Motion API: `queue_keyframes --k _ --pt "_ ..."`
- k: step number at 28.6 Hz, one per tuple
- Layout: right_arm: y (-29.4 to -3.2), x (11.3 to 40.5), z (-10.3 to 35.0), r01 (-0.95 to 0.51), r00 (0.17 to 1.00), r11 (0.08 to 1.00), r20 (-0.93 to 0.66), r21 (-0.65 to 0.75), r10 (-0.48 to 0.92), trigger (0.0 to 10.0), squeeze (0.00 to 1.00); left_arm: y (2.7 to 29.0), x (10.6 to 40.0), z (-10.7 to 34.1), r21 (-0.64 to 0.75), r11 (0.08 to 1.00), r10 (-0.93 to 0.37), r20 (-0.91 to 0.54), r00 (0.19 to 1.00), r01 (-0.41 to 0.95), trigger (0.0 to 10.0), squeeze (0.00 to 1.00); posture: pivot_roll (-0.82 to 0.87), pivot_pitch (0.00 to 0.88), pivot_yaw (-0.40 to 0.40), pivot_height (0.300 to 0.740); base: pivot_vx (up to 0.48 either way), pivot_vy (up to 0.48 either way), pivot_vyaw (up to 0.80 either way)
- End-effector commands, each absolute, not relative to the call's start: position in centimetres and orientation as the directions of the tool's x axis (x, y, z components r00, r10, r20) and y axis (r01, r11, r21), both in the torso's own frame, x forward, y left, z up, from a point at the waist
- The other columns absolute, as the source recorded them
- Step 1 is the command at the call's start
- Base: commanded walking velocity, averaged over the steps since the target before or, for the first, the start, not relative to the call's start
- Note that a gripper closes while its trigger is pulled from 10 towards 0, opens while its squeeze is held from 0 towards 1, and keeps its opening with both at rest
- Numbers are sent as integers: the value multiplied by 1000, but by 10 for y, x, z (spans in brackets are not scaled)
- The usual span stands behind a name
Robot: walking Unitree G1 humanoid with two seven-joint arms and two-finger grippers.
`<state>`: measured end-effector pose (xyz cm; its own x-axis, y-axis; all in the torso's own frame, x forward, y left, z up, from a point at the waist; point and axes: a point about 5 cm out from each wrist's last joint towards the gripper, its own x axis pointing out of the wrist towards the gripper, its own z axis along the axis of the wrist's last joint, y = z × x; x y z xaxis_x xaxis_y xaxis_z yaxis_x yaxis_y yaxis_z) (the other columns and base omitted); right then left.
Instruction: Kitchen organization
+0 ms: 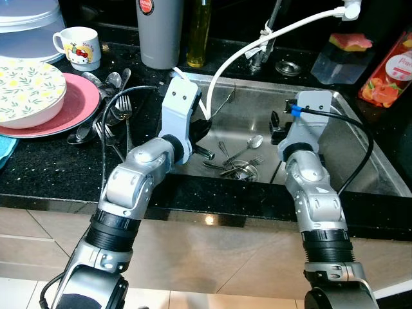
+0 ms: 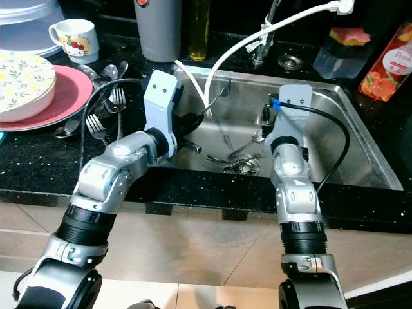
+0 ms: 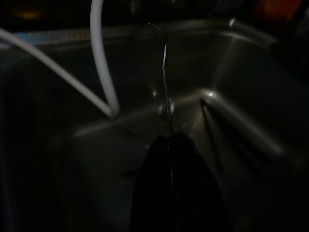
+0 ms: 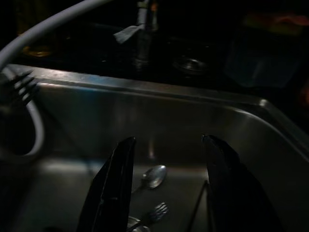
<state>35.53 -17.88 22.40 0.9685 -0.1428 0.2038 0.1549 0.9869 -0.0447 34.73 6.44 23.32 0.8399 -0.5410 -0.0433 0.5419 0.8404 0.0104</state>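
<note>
My left gripper is shut on the handle of a metal fork, which points tines-up over the left part of the steel sink. From the head, that gripper hangs just inside the sink's left wall with the fork slanting up from it. My right gripper is open above the sink's middle, nothing between its fingers. Below it lie a spoon and several forks and spoons on the sink floor around the drain.
More cutlery lies on the black counter beside a pink plate bearing a floral bowl. A mug, grey canister, oil bottle, tap, white hose and juice carton line the back.
</note>
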Motion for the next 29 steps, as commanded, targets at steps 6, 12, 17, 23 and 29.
queue_keyframes --k 6,12,17,23,29 --pt "-177 359 221 153 974 988 174 -36 -145 10000 0 63 353 216 65 873 -476 -111 873 484 10000 0 225 79 -82 740 0 0 0" --pt "-179 358 221 157 973 987 178 -34 -148 10000 0 66 352 214 72 883 -457 -92 885 464 10000 0 230 54 -81 740 0 0 0" --pt "-176 359 221 151 971 988 189 -26 -144 10000 0 71 355 223 65 896 -438 -29 899 439 10000 0 240 27 -76 740 0 0 0" --pt "-174 360 223 134 970 991 206 -8 -130 10000 0 71 357 224 63 902 -426 -17 905 426 10000 59 249 8 -66 740 0 0 0" --pt "-177 357 217 169 965 985 196 36 -173 10000 0 77 356 226 95 894 -437 -31 899 438 10000 12 284 19 -14 740 0 0 0"
